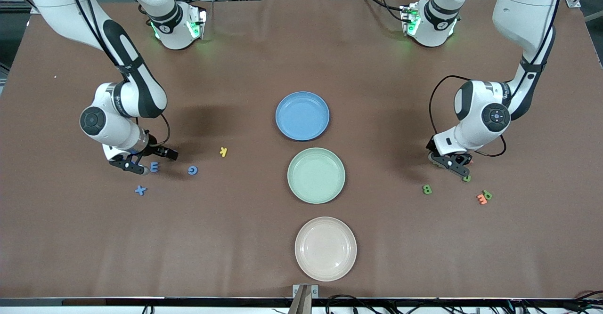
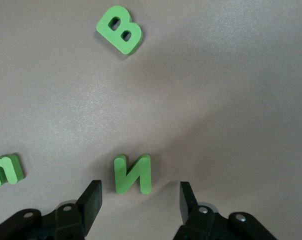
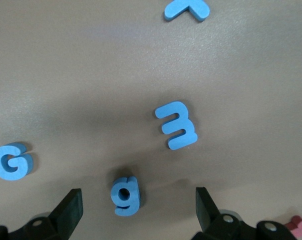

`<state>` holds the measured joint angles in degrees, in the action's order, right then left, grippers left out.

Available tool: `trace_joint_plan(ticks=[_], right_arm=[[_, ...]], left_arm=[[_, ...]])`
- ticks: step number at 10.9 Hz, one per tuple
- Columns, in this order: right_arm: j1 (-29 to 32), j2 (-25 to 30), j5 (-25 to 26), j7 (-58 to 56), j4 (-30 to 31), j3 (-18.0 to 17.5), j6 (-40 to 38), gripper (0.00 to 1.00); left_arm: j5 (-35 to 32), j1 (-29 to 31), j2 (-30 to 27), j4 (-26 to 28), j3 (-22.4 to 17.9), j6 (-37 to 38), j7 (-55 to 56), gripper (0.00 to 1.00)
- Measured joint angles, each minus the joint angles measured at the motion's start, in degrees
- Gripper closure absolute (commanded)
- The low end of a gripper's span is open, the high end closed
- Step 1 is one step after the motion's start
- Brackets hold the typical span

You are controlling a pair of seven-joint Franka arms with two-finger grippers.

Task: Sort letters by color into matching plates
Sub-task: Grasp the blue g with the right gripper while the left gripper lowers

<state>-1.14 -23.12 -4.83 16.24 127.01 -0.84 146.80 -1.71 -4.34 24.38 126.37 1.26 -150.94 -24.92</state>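
My right gripper [image 1: 134, 165] is low over the table, open, its jaws either side of a small blue g [image 3: 125, 195]. A blue E [image 1: 154, 166], a blue G [image 1: 192, 170] and a blue X [image 1: 140, 190] lie close by. My left gripper [image 1: 459, 168] is open and low over a green N [image 2: 133, 173], which lies just ahead of its fingertips. A green B [image 1: 427, 189] and another green letter [image 1: 488, 194] lie near it. The blue plate [image 1: 302, 116], the mint green plate [image 1: 316, 175] and the cream plate [image 1: 325, 248] stand empty in a row mid-table.
A yellow K [image 1: 224, 151] lies between the blue letters and the plates. An orange letter [image 1: 482, 199] touches the green letter at the left arm's end. A pink bit [image 3: 296, 222] shows at the edge of the right wrist view.
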Motion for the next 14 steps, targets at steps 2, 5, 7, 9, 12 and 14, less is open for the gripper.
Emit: trace_joint_plan(ticks=[2, 5, 7, 9, 12, 14], right_arm=[[-0.1, -0.4, -0.7, 0.0, 0.0, 0.0, 0.4, 0.0], [-0.2, -1.0, -1.5, 0.0, 0.0, -0.1, 1.1, 0.0], [-0.4, -1.6, -1.8, 0.0, 0.0, -0.2, 1.6, 0.0], [-0.4, -1.7, -1.8, 0.6, 0.0, -0.3, 1.6, 0.05], [-0.5, -1.8, -1.9, 1.1, 0.0, -0.3, 1.7, 0.37], [-0.7, -1.8, -1.9, 1.1, 0.1, -0.4, 2.1, 0.48]], left_arm=[[0.0, 0.0, 0.2, -0.4, 0.0, 0.0, 0.0, 0.32], [0.0, 0.0, 0.8, -0.8, 0.0, -0.2, 0.0, 0.36], [0.0, 0.3, 1.4, -1.3, 0.0, -0.2, 0.0, 0.37], [0.0, 0.8, 1.7, -1.6, 0.0, -0.2, 0.0, 0.59], [0.0, 0.8, 1.9, -2.1, 0.0, -0.2, 0.0, 0.62], [0.0, 0.8, 2.1, -2.1, 0.0, -0.2, 0.0, 0.62]])
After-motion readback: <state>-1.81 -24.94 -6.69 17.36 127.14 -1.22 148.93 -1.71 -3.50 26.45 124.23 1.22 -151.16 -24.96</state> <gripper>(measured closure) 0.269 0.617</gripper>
